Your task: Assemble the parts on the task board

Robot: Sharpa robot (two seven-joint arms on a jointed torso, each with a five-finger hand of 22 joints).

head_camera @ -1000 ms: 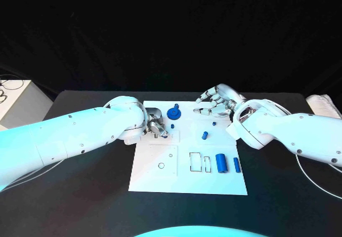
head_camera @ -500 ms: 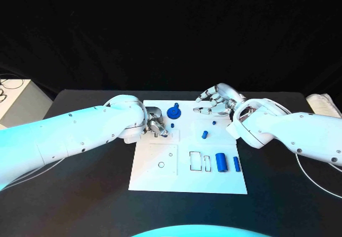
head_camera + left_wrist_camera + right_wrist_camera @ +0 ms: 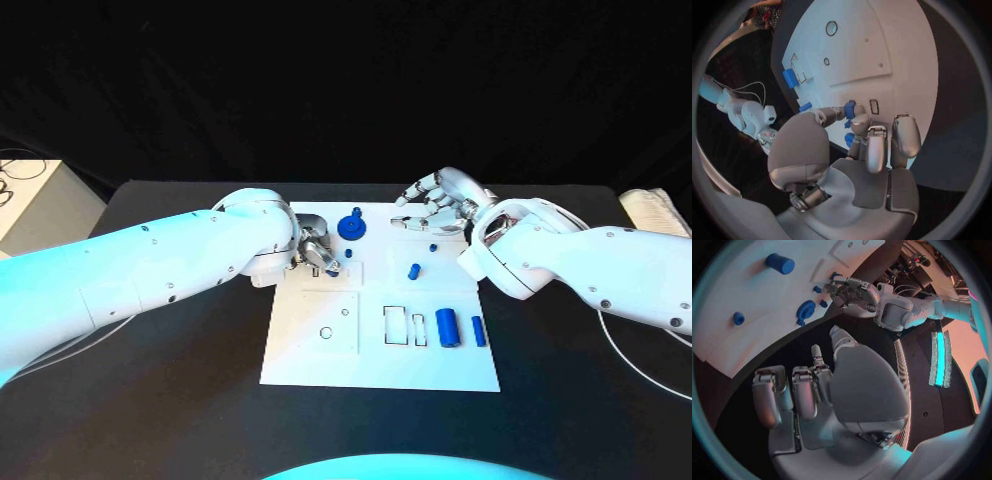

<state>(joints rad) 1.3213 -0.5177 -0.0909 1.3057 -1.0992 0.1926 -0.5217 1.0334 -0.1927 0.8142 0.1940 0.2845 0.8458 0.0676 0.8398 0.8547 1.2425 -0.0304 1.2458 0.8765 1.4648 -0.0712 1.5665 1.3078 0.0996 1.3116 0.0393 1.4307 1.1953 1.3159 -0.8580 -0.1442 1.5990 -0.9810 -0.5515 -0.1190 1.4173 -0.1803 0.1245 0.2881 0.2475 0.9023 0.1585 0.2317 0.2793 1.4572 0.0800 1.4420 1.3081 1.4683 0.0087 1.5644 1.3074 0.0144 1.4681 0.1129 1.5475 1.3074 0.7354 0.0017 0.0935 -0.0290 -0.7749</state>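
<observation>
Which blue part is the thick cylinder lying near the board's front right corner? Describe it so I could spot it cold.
Start at the white task board in the middle of the table and go to its near right corner. Two blue parts lie side by side there, right of two black-outlined slots. The thick cylinder is the left one, fatter than the thin bar beside it.

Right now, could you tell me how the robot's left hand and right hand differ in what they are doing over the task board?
The left hand is over the task board, while the right hand is at its far edge. The left hand pinches a small blue part at its fingertips; the right hand holds nothing, its fingers curled and apart. Both are silver hands on white arms.
</observation>
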